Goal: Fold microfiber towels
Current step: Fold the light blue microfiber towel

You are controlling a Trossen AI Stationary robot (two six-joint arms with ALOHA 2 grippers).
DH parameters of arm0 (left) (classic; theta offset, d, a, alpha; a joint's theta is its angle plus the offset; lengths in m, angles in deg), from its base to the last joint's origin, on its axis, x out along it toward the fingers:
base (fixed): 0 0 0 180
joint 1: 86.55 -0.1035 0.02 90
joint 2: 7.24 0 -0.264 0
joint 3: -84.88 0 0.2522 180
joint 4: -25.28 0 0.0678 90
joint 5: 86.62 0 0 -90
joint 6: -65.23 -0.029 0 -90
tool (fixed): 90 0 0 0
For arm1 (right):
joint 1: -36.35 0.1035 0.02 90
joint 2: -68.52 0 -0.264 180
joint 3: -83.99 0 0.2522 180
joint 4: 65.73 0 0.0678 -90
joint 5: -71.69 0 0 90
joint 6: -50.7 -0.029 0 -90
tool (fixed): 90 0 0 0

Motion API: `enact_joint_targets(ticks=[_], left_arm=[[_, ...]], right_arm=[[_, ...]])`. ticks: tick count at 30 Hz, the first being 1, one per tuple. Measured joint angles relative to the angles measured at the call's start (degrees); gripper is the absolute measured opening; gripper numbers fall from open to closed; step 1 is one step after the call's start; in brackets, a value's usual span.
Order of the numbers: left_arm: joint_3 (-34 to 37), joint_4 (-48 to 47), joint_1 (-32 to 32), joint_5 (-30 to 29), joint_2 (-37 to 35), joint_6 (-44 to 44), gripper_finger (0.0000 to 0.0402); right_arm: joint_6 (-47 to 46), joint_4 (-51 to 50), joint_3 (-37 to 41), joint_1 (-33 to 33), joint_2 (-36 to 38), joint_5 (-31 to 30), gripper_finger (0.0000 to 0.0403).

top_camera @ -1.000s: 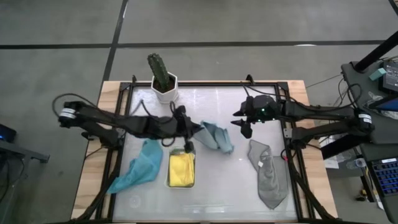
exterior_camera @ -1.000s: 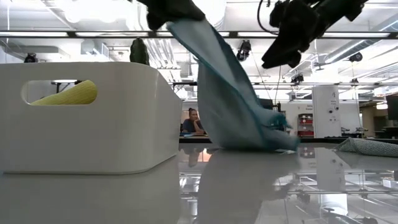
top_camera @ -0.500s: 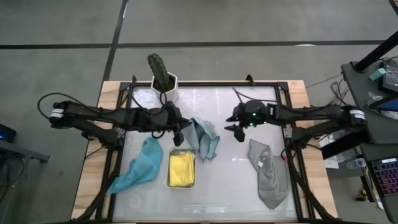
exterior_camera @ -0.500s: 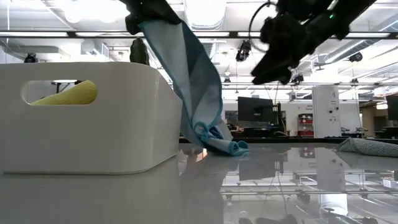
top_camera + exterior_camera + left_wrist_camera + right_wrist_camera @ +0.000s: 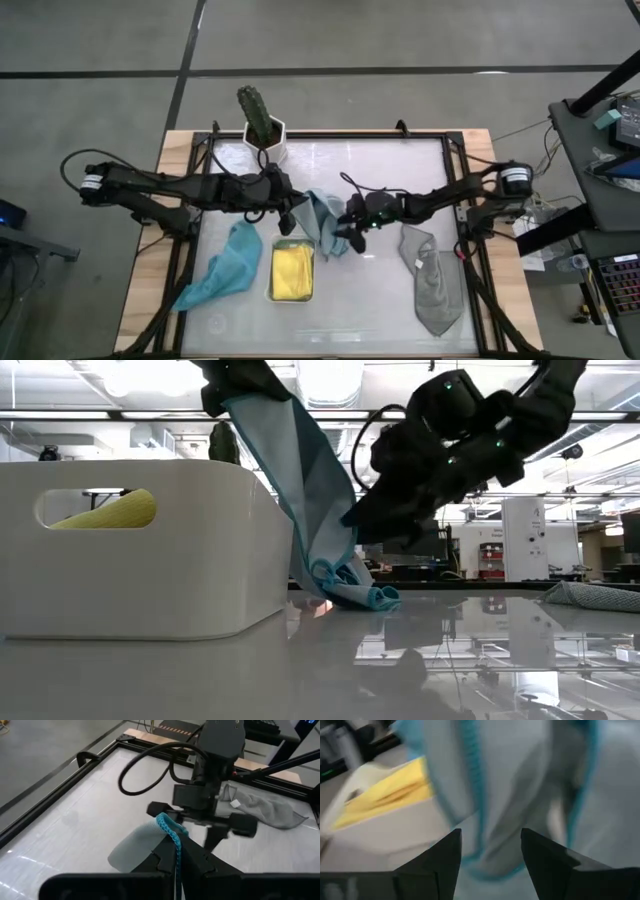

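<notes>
High view: overhead, facing straight down, taking in the whole surface [image 5: 380, 300] and the floor around it.
Low view: at surface height, facing level across into the room, very close to the white tray [image 5: 140, 550].
Left wrist view: on the left arm, facing forward over its own fingers [image 5: 200, 862], near the light blue towel [image 5: 137, 850].
Right wrist view: on the right arm, closest of all.
Shared: the hanging light blue towel appears in all four; the tray's yellow towel [image 5: 385, 795] in three.

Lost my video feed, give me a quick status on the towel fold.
Left pincer shut on light blue towel, holding it up. Right pincer open, closing in on its hanging edge. White tray with yellow towel close beside.
</notes>
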Motion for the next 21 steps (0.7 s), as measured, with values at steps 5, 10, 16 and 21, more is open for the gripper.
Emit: enact_joint_targets(ticks=[5, 10, 16, 21], left_arm=[[0.0, 0.0, 0.0, 0.1, 0.0, 0.0, 0.0000], [0.0, 0.1, 0.0, 0.1, 0.0, 0.0, 0.0000], [0.0, 0.1, 0.0, 0.2, 0.0, 0.0, 0.0000], [-0.8, 0.2, 0.0, 4.0, -1.7, 0.0, 0.0000]], right_arm=[[0.3, 7.6, -0.1, 0.5, -3.0, -2.3, 0.0183], [2.0, 8.2, -0.1, 1.2, -3.4, -5.0, 0.0124], [6.4, 6.1, -0.1, 2.7, -0.2, -4.8, 0.0016], [10.5, -9.7, -1.1, 2.3, 10.4, -5.0, 0.0008]])
